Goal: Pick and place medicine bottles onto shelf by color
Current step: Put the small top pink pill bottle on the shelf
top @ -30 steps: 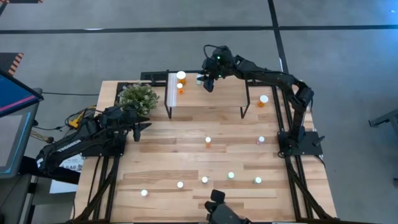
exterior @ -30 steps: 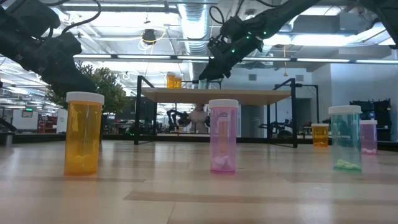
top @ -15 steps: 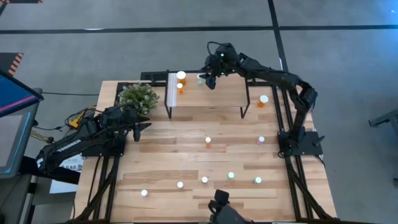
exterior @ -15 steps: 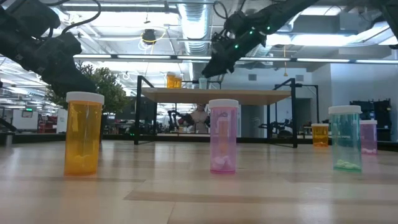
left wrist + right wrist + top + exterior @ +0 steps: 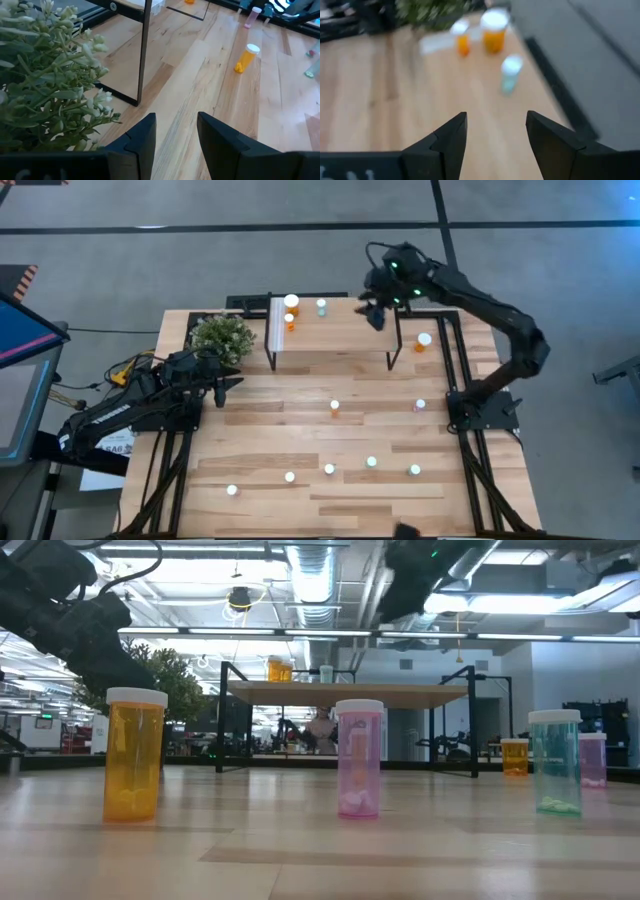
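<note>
shelf (image 5: 340,330): 2 orange + 1 green bottles | right end effector (image 5: 377,315) apart, empty | left end effector (image 5: 176,131) apart

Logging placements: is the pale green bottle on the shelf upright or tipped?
Upright. The pale green bottle stands cap-up on the shelf, beside two orange bottles; the right claw is open, clear of it.

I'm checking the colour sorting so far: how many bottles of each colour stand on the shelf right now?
On the shelf:
Orange: 2 (larger orange bottle, smaller orange bottle)
Pale green: 1 (green bottle)
Pink: 0
Total: 3
</note>
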{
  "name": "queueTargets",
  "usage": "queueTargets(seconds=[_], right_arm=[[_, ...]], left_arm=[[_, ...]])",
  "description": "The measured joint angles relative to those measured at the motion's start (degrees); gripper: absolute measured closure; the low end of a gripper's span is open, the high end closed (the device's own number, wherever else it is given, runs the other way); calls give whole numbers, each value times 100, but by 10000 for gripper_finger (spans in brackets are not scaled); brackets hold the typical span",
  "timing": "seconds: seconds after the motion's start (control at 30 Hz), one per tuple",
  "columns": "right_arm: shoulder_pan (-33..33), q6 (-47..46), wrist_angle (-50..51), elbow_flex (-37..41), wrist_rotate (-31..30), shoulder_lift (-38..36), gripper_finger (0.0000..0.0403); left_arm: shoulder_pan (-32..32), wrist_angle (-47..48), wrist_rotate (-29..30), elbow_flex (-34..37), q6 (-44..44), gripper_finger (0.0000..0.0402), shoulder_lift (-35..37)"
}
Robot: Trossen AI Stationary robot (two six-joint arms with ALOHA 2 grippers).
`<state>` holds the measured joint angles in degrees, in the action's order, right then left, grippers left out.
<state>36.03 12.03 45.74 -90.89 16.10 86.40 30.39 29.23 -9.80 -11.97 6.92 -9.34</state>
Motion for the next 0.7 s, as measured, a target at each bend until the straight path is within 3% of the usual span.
queueTargets(seconds=[0.13, 0.3, 0.7], right_arm=[[-297, -361, 1032, 55, -29, -440, 177], [-899, -900, 1492, 717, -618, -991, 177], [-2133, -3082, 551, 3878, -1291, -2798, 178]], left_arm=[[0, 0, 0, 1, 0, 272, 0], [1, 0, 0, 1, 0, 272, 0], [2, 0, 0, 1, 0, 272, -1]])
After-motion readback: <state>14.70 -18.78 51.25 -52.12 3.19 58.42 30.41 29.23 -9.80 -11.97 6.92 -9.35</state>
